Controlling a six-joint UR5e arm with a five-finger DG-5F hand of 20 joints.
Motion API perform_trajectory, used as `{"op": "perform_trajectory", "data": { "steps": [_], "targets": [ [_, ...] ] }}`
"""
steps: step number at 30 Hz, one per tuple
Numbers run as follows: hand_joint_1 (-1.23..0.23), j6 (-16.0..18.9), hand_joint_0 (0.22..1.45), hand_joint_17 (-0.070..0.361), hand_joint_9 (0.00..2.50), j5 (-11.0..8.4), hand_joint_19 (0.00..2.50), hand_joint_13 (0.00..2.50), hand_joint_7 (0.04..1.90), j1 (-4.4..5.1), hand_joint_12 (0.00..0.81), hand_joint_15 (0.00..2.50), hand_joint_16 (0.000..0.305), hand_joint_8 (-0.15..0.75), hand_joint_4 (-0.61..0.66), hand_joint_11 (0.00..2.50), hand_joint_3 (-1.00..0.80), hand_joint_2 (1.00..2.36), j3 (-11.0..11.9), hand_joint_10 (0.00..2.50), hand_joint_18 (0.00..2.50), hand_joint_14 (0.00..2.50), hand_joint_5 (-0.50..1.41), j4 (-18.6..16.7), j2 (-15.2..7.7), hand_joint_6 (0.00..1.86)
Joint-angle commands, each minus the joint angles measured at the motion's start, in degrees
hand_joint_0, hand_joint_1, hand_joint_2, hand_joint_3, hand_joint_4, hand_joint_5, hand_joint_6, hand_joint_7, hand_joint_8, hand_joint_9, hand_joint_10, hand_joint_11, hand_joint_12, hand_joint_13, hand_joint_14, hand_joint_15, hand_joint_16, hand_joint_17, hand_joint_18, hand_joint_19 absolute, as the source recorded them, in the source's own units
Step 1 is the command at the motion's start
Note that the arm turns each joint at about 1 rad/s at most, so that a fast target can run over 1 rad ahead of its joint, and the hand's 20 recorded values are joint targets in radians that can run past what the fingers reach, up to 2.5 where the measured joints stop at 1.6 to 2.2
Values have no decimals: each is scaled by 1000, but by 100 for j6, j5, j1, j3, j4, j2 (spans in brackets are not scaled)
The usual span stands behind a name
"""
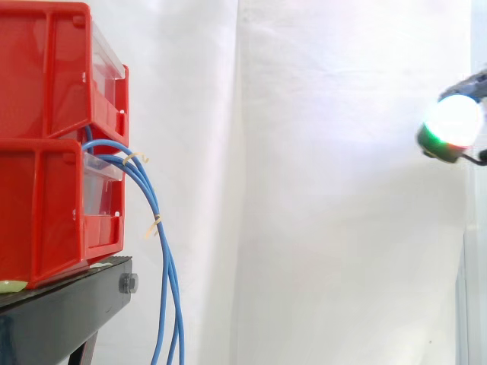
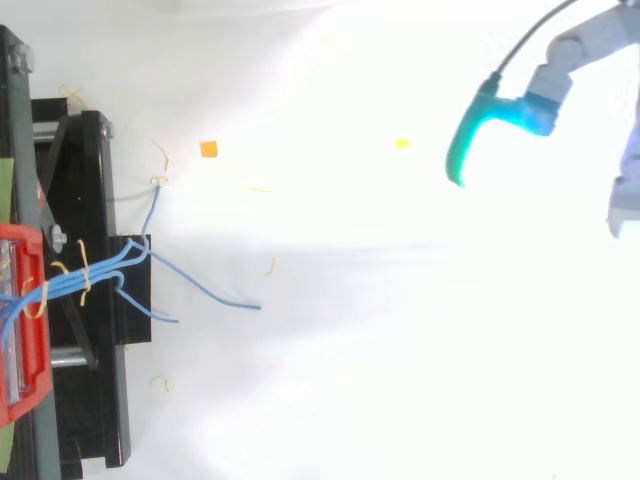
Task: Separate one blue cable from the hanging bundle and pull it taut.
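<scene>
Red bins stood closest, stacked one on the other: the upper bin sat squarely on the lower bin, each with a clear front panel. Both rested on the black table, whose edge carried a small round bolt head just under the lower bin's front corner.

Just past the bins, the blue cables came out of the gap between the two bins, arched over the lower bin's clear front and hung down in a loose bundle in front of the table edge, running out of the bottom of the side view. Pale ties bound the strands together at two places along the drop. From above, the same bundle crossed the table frame with yellow ties round it, and a couple of free ends fanned away from the table, apart from each other.

Well apart from the cables, near the right edge, the hand hung high with one pad glowing white, rimmed green and red. In the top view its fingers glowed cyan; glare washed out much of it, but they seemed loosely bent and spread, grasping nothing.

Behind everything hung the white curtain. Two small scraps, one orange and one yellow, lay on the white ground between table and hand.
</scene>
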State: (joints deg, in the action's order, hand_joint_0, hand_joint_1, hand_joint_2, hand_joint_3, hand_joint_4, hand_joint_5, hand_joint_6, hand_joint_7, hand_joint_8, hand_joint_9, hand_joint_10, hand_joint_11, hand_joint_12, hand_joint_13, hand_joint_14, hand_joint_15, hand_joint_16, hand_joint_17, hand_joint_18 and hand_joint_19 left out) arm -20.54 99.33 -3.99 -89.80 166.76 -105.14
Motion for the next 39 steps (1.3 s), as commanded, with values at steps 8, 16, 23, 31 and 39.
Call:
{"op": "perform_trajectory", "data": {
  "steps": [8,16,23,31,39],
  "targets": [
    [-427,-2,278,207,1214,710,85,1738,697,-287,427,261,92,376,260,244,-500,1000,1315,10,2500,11,-228,-469,-1342,502],
    [-426,-2,279,205,1204,833,90,1710,697,-392,432,261,91,369,255,237,-500,1000,1764,10,2500,13,-226,-671,-1913,502],
    [-422,314,282,206,1200,1124,94,1706,698,-471,432,261,91,372,252,237,-500,1000,2124,10,2500,12,-224,-1339,-2555,502],
    [-416,507,281,204,1200,1062,100,1710,694,-427,433,263,91,373,252,237,-500,1000,2326,10,2500,10,-223,-1559,-2907,502],
    [-415,709,282,205,1204,1132,107,1708,695,-313,431,257,91,374,250,239,-500,1000,3073,10,2500,11,-221,-1788,-3583,502]
  ]
}}
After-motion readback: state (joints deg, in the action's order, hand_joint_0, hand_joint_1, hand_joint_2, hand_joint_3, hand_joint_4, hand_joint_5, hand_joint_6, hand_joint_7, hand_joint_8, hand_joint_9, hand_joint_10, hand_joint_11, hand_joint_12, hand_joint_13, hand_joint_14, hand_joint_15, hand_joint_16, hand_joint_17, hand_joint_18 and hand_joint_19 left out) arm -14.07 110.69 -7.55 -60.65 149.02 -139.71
